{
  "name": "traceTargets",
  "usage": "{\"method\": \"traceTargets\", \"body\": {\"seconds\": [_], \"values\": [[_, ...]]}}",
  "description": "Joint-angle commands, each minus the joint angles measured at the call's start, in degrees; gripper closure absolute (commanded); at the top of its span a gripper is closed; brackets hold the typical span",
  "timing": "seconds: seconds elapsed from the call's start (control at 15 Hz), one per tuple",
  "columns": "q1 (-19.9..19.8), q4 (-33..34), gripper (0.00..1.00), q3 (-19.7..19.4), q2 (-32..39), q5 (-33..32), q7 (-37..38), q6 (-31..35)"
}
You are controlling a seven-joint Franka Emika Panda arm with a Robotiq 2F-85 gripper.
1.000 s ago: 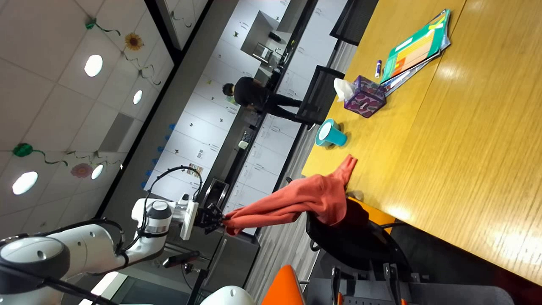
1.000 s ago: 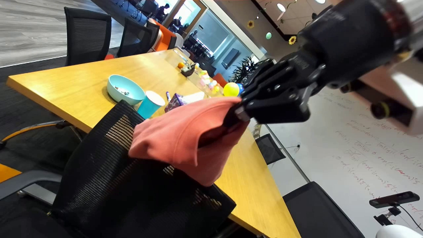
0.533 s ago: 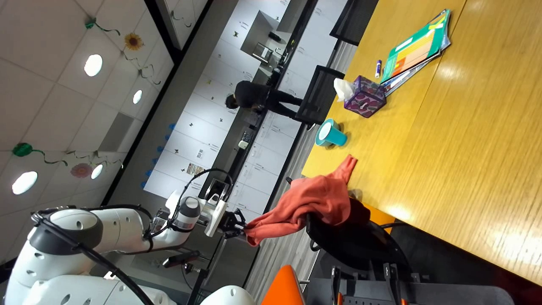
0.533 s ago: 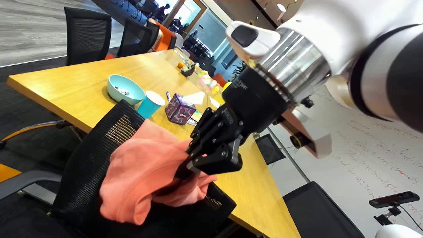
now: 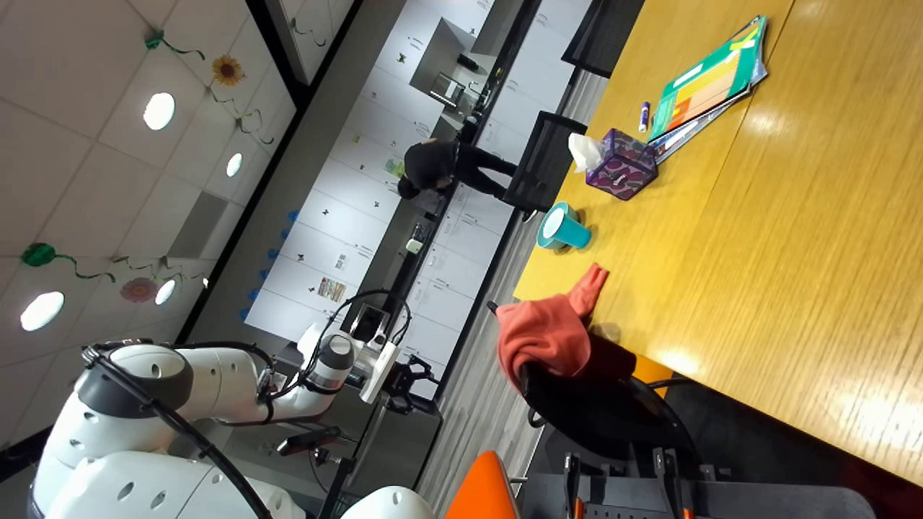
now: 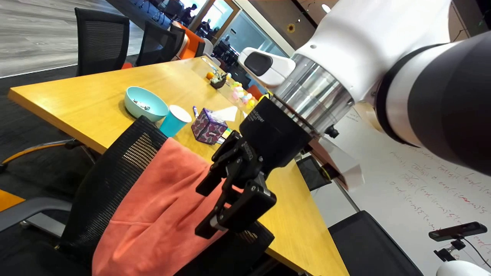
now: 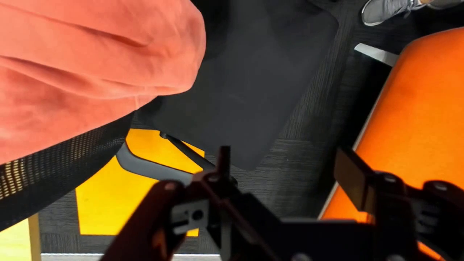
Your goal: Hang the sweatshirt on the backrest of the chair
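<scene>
- Evidently the coral-red, soft cloth sweatshirt (image 6: 159, 214) lies draped over the top of the black mesh backrest (image 6: 111, 182), so the hanging looks done; what probably remains is to back away.
- The jaws are spread wide with nothing between them, and in an exterior view a gap parts them from the sweatshirt.
- Slipping seems the main danger: if most of the weight hangs on the side away from the yellow-brown wooden bench (image 5: 779, 252), the sweatshirt could creep over and drop. How the weight divides cannot be told.
- One narrow end, perhaps a sleeve (image 5: 590, 285), reaches over the bench's edge; should the backrest turn or shift, that end might drag and pull the rest askew.
- It also points toward the turquoise tapered cup (image 5: 568, 229), which stands near the edge and might be knocked by a tug.
- If the jaws swing back toward the backrest, they could hook a fold.
- Room for moving lies on the jaws' own side, away from bench and backrest. In the wrist view a bright orange, round-cornered panel (image 7: 417, 119) shows beyond them, so going down there risks a bump.
</scene>
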Motion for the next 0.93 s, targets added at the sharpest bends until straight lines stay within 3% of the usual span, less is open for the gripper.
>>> {"method": "traceTargets", "body": {"seconds": [0.0,0.87], "values": [[-1.0,1.0,0.00,0.1,-0.5,-0.6,-0.3,-1.3],[-1.8,2.0,0.00,0.1,-0.6,-1.0,0.2,-0.2]]}}
